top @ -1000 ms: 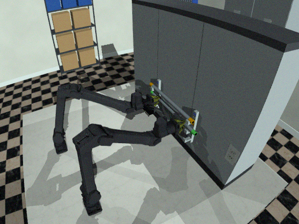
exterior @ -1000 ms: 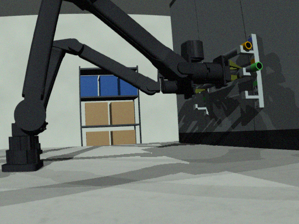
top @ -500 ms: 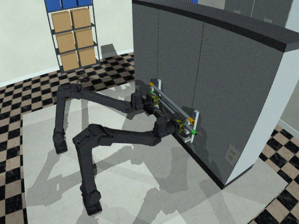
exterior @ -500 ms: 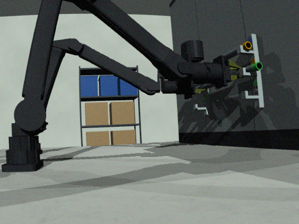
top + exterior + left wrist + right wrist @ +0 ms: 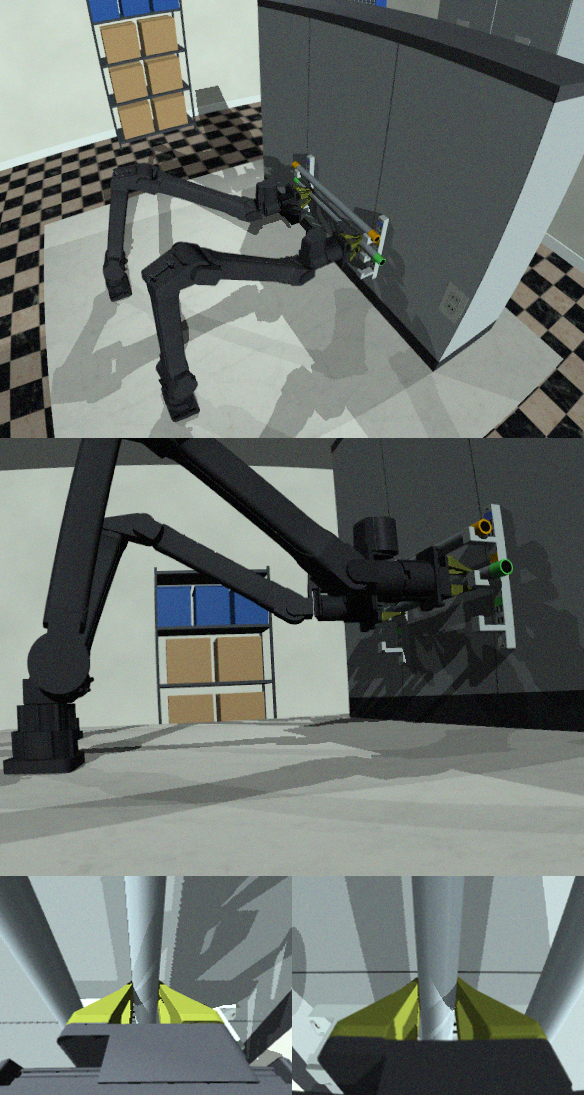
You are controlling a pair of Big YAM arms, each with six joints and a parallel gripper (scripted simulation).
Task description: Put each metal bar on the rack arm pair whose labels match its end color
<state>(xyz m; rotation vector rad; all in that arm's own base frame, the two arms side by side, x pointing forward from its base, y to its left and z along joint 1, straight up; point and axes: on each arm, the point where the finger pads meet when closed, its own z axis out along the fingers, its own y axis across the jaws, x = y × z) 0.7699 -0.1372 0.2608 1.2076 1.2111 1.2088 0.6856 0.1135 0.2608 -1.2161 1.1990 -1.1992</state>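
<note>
Both pincers are on the green-ended bar (image 5: 380,260) (image 5: 500,568) (image 5: 145,949) (image 5: 438,935). The left pincer (image 5: 303,196) (image 5: 392,615) (image 5: 145,985) pinches its gray shaft toward the left end, its yellow fingers pressed against opposite sides. The right pincer (image 5: 354,246) (image 5: 470,573) (image 5: 437,985) pinches the same shaft toward the right end, also with a finger on each side.

The bar runs along the rack (image 5: 383,230) (image 5: 506,603) at the height of the middle pair, whose right label is orange. Its green right end sticks out past the right upright. Whether it touches the middle rack arms or is just above them, I cannot tell. The green label is lower, above the bottom arm on the right.

The orange-ended bar (image 5: 340,202) (image 5: 482,528) (image 5: 29,944) (image 5: 561,964) lies above the green-ended one, at the top pair, where the labels are blue. Neither pincer holds it. Neither bar is at its matching color.

The rack hangs on the dark wall (image 5: 450,150) (image 5: 425,468) that stands across the front of the worktop (image 5: 90,260) (image 5: 300,828). Both robot arms stand toward the opposite, rear edge, the right one closer to the rear right corner, and reach forward over the worktop.
</note>
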